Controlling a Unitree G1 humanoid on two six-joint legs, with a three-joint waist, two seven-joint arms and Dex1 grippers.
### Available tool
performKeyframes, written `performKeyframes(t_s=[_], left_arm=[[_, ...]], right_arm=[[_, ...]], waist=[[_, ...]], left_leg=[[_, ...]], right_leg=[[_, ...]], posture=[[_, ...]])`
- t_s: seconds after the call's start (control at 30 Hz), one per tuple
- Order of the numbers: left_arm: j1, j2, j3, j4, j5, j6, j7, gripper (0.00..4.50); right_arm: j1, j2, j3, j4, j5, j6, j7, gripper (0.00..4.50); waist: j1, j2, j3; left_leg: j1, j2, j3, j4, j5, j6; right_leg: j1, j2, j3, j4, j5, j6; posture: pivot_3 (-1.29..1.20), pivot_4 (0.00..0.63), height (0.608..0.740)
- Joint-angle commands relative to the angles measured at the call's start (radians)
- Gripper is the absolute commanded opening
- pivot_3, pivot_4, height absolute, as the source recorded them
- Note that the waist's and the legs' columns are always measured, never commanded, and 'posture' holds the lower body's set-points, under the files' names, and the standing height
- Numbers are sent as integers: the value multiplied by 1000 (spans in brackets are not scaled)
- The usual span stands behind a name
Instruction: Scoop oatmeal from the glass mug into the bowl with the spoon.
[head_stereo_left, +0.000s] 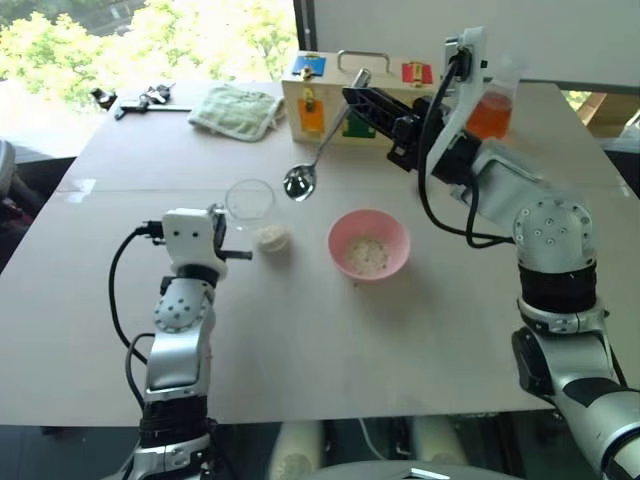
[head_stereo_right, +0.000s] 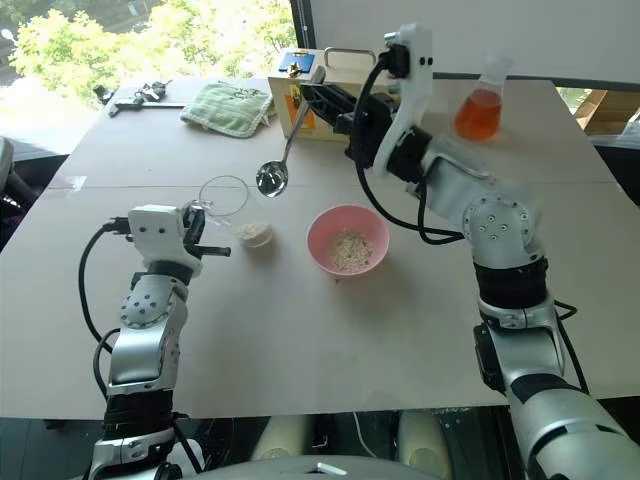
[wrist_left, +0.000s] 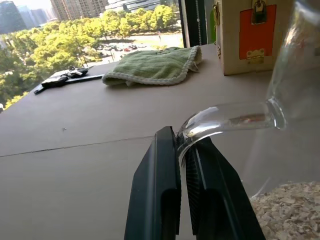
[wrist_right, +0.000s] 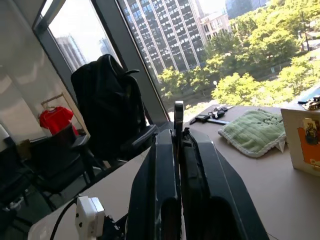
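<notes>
The glass mug (head_stereo_left: 250, 203) stands left of the pink bowl (head_stereo_left: 392, 232), with oatmeal (head_stereo_left: 271, 237) heaped in its bottom. My left gripper (wrist_left: 182, 142) is shut on the mug's clear handle (wrist_left: 225, 120); the oatmeal (wrist_left: 290, 210) lies just beyond its fingers. The bowl holds a small patch of flakes (head_stereo_left: 367, 255). Above and behind the mug and the bowl, my right gripper (head_stereo_left: 352, 96) is shut on the top of the spoon's handle. The spoon (head_stereo_left: 325, 140) hangs slanting down, its oval end (head_stereo_left: 299, 182) in the air near the mug's rim, showing no flakes.
A wooden latch box (head_stereo_left: 330, 100) stands at the back behind the right gripper. A green cloth (head_stereo_left: 238, 110) and black tools (head_stereo_left: 140, 100) lie back left. A flask of orange liquid (head_stereo_left: 490, 112) stands back right.
</notes>
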Motion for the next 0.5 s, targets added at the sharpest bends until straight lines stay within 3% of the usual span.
performKeyframes(t_s=[0.03, 0.27, 0.5], left_arm=[[-43, -1, -37, -87, -74, 126, -48, 22], [-134, 68, -88, -123, -86, 343, -98, 22], [-249, 198, -120, -86, -104, 463, -218, 22]], right_arm=[[-41, 3, 15, -12, -100, -54, 84, 0], [-93, 41, 6, 9, -205, -83, 150, 0], [-62, -37, 151, 36, -443, -149, 312, 0]], waist=[[0, 0, 0], [-10, 0, 0], [-12, -1, 1]], left_leg=[[0, 0, 0, 0, 0, 0], [0, -1, 0, 0, 1, -1], [0, -1, 0, 0, 1, -1]], right_leg=[[0, 0, 0, 0, 0, 0], [0, 1, 0, 0, 0, 0], [0, 2, 0, 0, 0, 0]], posture=[[0, 150, 740], [0, 150, 740], [0, 150, 740]])
